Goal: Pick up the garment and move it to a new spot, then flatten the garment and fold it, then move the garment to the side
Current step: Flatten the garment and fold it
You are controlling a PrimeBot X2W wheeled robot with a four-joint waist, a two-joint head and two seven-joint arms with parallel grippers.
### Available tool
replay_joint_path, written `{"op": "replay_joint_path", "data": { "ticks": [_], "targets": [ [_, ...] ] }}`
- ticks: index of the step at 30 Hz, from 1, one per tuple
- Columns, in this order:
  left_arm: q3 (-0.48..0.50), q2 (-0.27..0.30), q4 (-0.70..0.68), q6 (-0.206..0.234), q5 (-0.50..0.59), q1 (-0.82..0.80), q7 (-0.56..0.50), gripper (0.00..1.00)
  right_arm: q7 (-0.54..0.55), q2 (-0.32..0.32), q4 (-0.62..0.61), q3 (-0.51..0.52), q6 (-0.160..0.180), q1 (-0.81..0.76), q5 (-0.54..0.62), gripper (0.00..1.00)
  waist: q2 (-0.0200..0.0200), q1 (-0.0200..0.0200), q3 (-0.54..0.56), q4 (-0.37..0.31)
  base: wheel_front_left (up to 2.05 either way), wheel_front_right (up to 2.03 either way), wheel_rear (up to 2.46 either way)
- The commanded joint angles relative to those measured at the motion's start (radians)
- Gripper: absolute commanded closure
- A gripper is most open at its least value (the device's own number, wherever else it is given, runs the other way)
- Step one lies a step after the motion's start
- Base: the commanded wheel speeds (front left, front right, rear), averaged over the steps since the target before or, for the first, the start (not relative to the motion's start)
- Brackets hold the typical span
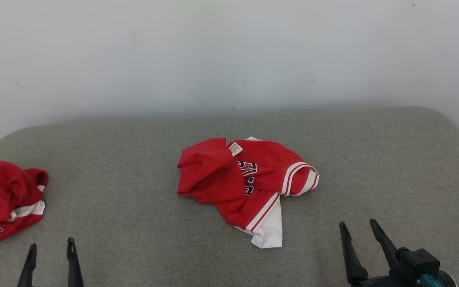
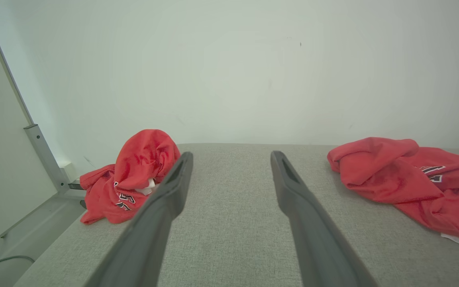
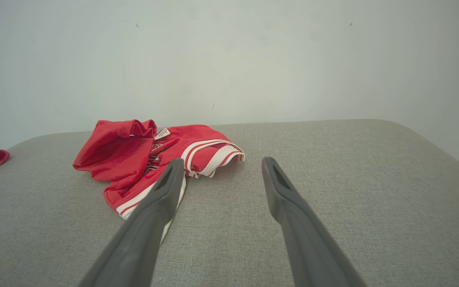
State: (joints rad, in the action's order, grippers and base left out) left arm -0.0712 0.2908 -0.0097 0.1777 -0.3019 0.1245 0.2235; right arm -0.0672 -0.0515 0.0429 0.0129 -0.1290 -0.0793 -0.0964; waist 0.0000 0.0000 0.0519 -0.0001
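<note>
Grey woven cushion (image 1: 134,159); crumpled red garment (image 1: 245,183) mid-surface, white-striped trim.

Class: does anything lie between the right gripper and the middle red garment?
Nothing visible does: bare grey surface runs from the right gripper to the middle red garment; the second garment lies far left.

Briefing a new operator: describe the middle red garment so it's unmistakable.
On the grey cushion, look at its middle, ahead-left of the right gripper. That garment lies sprawled, showing a white label and striped trim; the other garment, at the left edge, is a bunched heap.
</note>
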Motion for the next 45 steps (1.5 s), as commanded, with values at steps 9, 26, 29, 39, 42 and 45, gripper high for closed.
{"op": "replay_joint_path", "data": {
  "ticks": [9, 26, 29, 39, 42, 45],
  "targets": [
    [-0.015, 0.019, -0.005, 0.017, 0.032, 0.017, -0.006, 0.0, 0.004, 0.002, -0.004, -0.003, -0.004, -0.001, -0.001, 0.0, 0.0, 0.0, 0.009, 0.0, 0.0, 0.0, 0.0],
    [-0.033, 0.039, -0.031, 0.023, 0.034, 0.025, -0.028, 0.0, 0.006, 0.002, -0.002, -0.009, -0.004, -0.003, -0.001, 0.0, 0.0, 0.0, 0.012, 0.0, 0.0, 0.0, 0.0],
    [-0.036, 0.039, -0.033, 0.024, 0.032, 0.024, -0.03, 0.0, 0.007, 0.002, -0.003, -0.009, -0.004, -0.005, -0.003, 0.0, 0.0, 0.0, 0.01, 0.001, 0.0, 0.0, 0.0],
    [-0.037, 0.046, -0.036, 0.027, 0.023, 0.026, -0.031, 0.0, 0.008, 0.002, -0.002, -0.006, -0.004, -0.005, -0.003, 0.0, 0.0, 0.0, 0.004, 0.001, 0.0, 0.0, 0.0],
    [-0.038, 0.047, -0.035, 0.027, 0.022, 0.026, -0.03, 0.0, 0.006, 0.002, 0.001, -0.006, -0.004, -0.006, -0.005, 0.0, 0.0, 0.0, 0.003, 0.002, 0.0, 0.0, 0.0],
    [-0.041, 0.049, -0.033, 0.026, 0.021, 0.024, -0.031, 0.0, 0.004, 0.002, 0.0, -0.005, -0.004, -0.006, -0.006, 0.0, 0.0, 0.0, 0.0, 0.002, 0.0, 0.0, 0.0]
  ]
}}
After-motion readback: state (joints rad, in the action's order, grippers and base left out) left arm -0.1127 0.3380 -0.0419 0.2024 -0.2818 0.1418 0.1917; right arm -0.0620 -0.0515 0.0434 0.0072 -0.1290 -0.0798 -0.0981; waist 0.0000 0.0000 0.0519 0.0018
